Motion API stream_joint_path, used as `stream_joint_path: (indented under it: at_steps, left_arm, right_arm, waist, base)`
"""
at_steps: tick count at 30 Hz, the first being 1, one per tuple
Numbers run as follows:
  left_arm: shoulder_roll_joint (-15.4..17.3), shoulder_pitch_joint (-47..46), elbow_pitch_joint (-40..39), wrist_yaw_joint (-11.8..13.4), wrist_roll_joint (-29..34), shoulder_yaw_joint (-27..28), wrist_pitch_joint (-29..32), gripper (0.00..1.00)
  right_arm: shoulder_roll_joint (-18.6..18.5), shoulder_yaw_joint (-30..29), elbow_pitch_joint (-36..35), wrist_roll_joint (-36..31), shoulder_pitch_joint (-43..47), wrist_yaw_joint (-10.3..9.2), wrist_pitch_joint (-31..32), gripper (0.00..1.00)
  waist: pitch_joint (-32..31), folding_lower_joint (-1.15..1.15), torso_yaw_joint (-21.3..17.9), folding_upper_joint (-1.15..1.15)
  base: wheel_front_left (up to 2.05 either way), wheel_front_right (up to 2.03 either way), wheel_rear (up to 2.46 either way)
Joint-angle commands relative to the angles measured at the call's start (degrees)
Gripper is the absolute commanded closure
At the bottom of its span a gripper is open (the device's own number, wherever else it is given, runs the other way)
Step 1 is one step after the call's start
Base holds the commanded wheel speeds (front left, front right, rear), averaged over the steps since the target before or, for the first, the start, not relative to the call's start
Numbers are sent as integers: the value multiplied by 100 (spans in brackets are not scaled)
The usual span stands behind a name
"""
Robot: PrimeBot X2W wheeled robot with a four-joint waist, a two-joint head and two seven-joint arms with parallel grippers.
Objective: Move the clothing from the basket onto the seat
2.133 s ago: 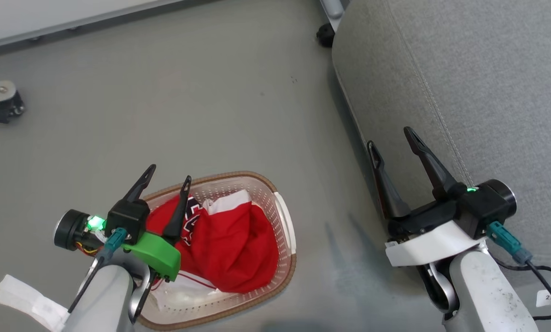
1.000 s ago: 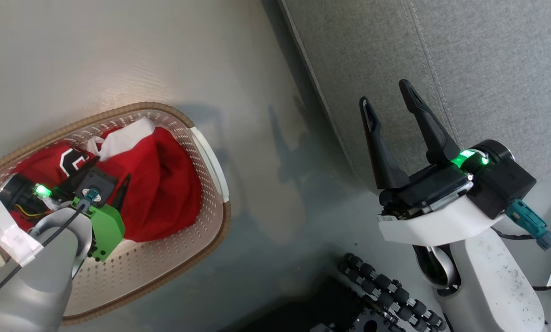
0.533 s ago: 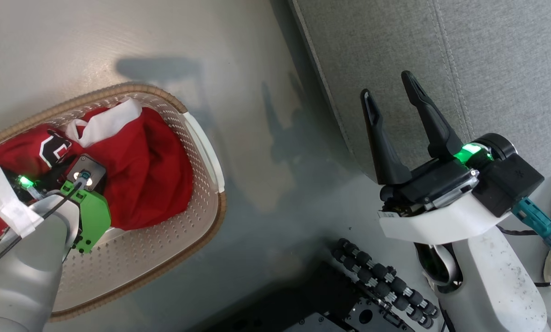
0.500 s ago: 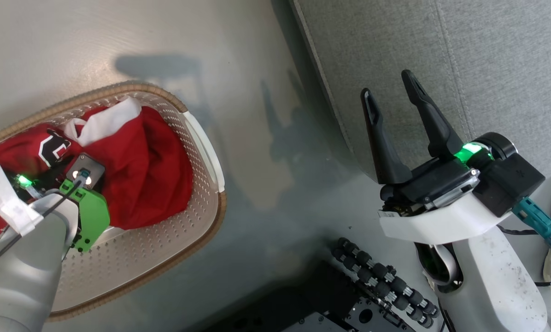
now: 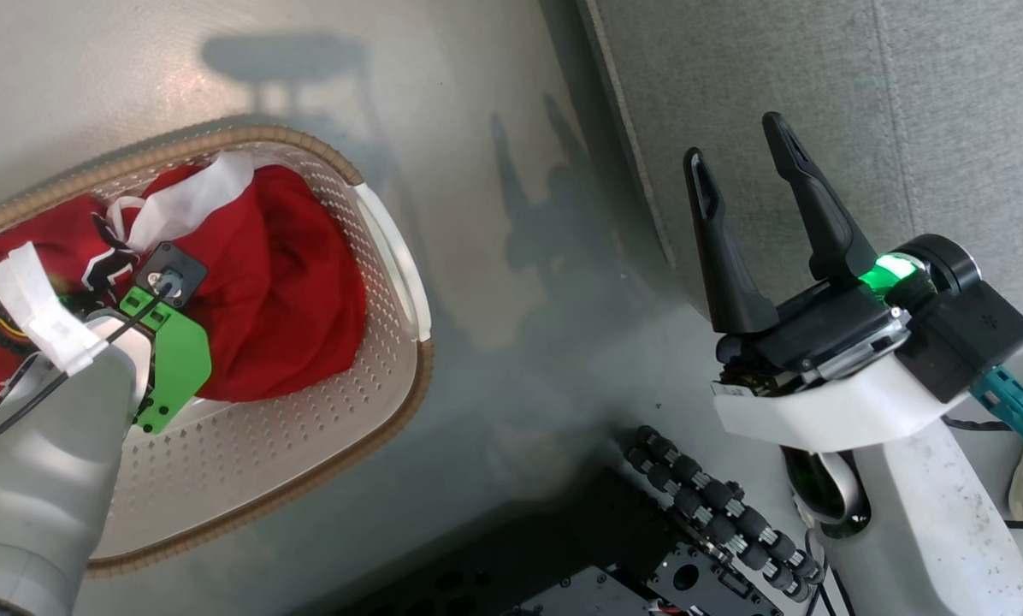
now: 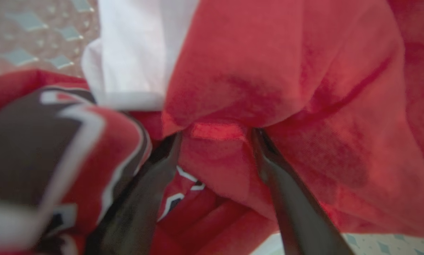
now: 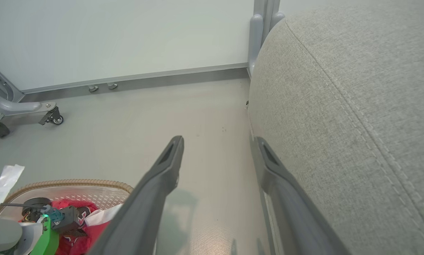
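Jersey: the red sports jersey [image 5: 289, 282] lay crumpled inside the laundry basket [image 5: 416, 376], heaped toward the end farther from the robot. Its white lining panel [image 5: 188, 198] ran along the top of the heap, and black-and-white lettering [image 6: 38, 141] showed at the left.
Basket: cream, perforated and brown-rimmed, it stood on the grey floor [image 5: 477, 128]. The perforated bottom of its nearer part lay bare.
Seat: the light-grey upholstered cushion [image 5: 819, 77] stood to the right of the basket, with a strip of floor between the 2. Stitched seams ran across its fabric.
Left gripper: the left gripper [image 6: 216, 135] pointed down into the basket, with both fingertips pushed under a fold of the jersey.
Left jaws: they stood wide apart, with red cloth bulging between the 2 fingers [image 6: 144, 191] and touching both.
Right gripper: the right gripper [image 5: 736, 139] hung in the air over the seat's left edge, well apart from the basket.
Right jaws: they were spread wide and held nothing.
Left arm fittings: a green bracket [image 5: 176, 359] sat on the wrist, and a white tape tag [image 5: 37, 308] hung just beside it.
Robot base: a dark base with a row of black rollers [image 5: 717, 513] lay at the bottom of the head view.
White panel: in the right wrist view, a white panel with a grey lower edge stood raised above the floor, and a caster [image 7: 57, 119] on a grey frame stood at the far left.
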Motion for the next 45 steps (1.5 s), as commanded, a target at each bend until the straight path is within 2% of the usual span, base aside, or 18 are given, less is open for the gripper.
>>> stream_joint_path:
  at_steps: [1,7,13,14,15,16,20,28,36,45]
  left_arm:
    - [-24,-116,25,-31,42,-60,98,0]
    - [-162,-140,41,14,92,-217,402,0]
    - [-364,-55,47,158,69,-306,362,0]
    - [-384,-49,47,174,73,-323,363,13]
    - [-398,-42,48,181,94,-353,345,53]
    - [-406,-47,47,208,114,-376,280,100]
    - [-410,-58,47,261,149,-458,202,100]
    - [-399,-205,45,156,19,-490,93,100]
    - [-747,-237,43,15,-136,-541,-270,100]
    - [-1059,102,0,-120,-382,-613,-1002,100]
  right_arm:
    - [-10,-37,-60,-65,44,-5,-28,0]
    - [-9,-55,-219,-282,114,-5,-28,0]
    - [-9,-56,-323,-461,172,-5,-28,0]
    - [-9,-55,-330,-481,169,-5,-28,0]
    - [-8,-53,-338,-488,169,-5,-28,0]
    - [-9,-54,-347,-501,174,-5,-28,0]
    - [-9,-62,-360,-524,193,-5,-28,0]
    - [-8,-47,-354,-504,63,-5,-28,0]
    - [-10,-26,-157,-558,-15,-5,-28,0]
    - [-12,-49,220,-689,78,-5,-28,0]
  waist:
    - [81,-1,87,55]
    - [214,-1,299,55]
    - [284,-1,467,55]
    - [287,-1,483,55]
    - [290,-1,497,55]
    - [294,-1,511,55]
    - [290,-1,536,55]
    - [184,-1,495,55]
    - [-278,-1,646,55]
    - [-1099,-1,984,55]
  base:
    - [14,14,14]
    - [12,12,12]
    - [7,7,7]
    - [3,3,3]
    - [3,3,3]
    - [2,2,2]
    - [1,1,1]
    - [0,0,0]
    - [0,0,0]
    - [0,0,0]
